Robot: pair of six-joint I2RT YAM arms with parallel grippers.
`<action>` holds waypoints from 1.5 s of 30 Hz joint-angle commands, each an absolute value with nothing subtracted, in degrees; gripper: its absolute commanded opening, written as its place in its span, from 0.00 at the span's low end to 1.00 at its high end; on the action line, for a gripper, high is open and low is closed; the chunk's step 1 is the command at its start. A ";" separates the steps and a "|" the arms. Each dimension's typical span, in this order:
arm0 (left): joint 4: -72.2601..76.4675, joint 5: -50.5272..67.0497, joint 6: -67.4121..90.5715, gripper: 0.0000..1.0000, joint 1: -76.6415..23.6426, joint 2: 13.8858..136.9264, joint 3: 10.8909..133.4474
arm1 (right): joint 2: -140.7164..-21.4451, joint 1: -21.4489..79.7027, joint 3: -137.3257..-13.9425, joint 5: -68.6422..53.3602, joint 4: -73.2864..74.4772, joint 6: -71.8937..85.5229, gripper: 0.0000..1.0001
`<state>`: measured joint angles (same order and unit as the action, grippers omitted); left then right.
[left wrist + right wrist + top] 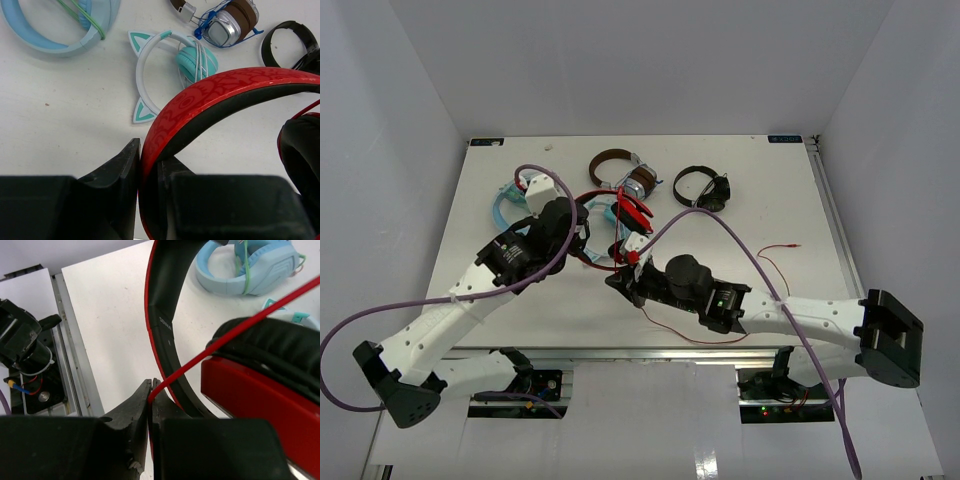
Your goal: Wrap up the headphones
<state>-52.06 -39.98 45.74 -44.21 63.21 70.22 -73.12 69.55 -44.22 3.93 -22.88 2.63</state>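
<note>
**Three cameras, one overlap**

The whole table (800,190) is taken in from overhead at its near edge, looking down and forward. The left end effector (149,155) and right end effector (151,390) are each framed from the wrist, close up and high over the surface. The red headphones (215,92) are shared by all three views.

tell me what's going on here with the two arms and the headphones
Both arms are working on the red headphones. The left hand is clamped on the headband, while the right hand pinches the thin red cable. A long stretch of cable lies loose on the table, so the wrapping isn't done.
</note>
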 commanded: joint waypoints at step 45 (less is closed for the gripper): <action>-39.04 -18.60 52.61 0.00 -43.83 45.92 70.95 | -81.08 69.95 -24.30 14.10 -52.65 3.63 0.08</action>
